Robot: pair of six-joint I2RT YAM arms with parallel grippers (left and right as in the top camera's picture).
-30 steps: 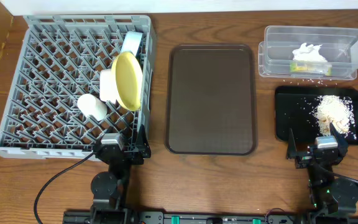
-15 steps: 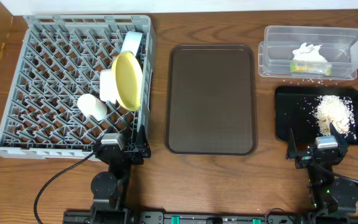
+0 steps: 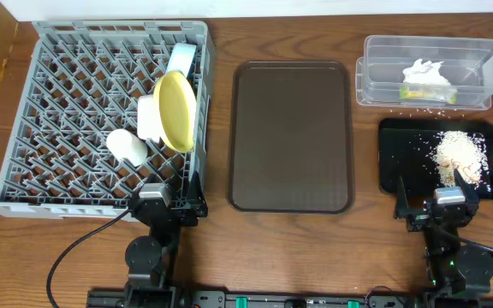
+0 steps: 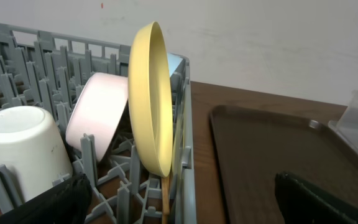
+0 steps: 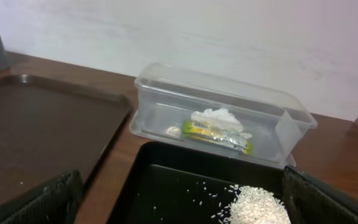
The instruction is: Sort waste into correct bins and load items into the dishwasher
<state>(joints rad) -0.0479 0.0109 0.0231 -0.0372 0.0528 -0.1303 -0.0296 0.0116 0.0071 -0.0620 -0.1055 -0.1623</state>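
Wooden tabletop (image 3: pixel 315 248) fills the overhead view, with a pale wall behind it in both wrist views. At upper left sits the large square grey plastic dish rack with upright pegs (image 3: pixel 67 77), and a brown rectangular serving tray (image 3: pixel 291 137) lies at centre. A flat black rectangular tray with a low rim (image 3: pixel 405 150) lies at right, and just above it is a clear rectangular plastic tub (image 3: pixel 383 51). Near the rack's right wall a round yellow-green plate (image 3: pixel 176 109) stands on edge. A small pale pink bowl (image 3: pixel 148 115) leans against its left face, and a light blue bowl (image 3: pixel 181 58) is tucked behind it. A small pale cup (image 3: pixel 127 145) rests mouth-down to the lower left of the bowls. Inside the tub lie a crumpled white paper napkin (image 3: pixel 424 73) and, just below it, a small green-and-yellow snack wrapper (image 3: pixel 439 94). Loose beige rice-like crumbs (image 3: pixel 459 152) are heaped on the black tray's right half, with stray grains between tray and tub. Thin wooden chopsticks (image 4: pixel 165 196) show below the plate's rim in the left wrist view. At the bottom edge, the left end effector (image 3: pixel 168 198) sits by the rack's lower right corner, fingers spread and holding nothing. The right end effector (image 3: pixel 435 201) sits at the black tray's lower edge, likewise spread and empty.
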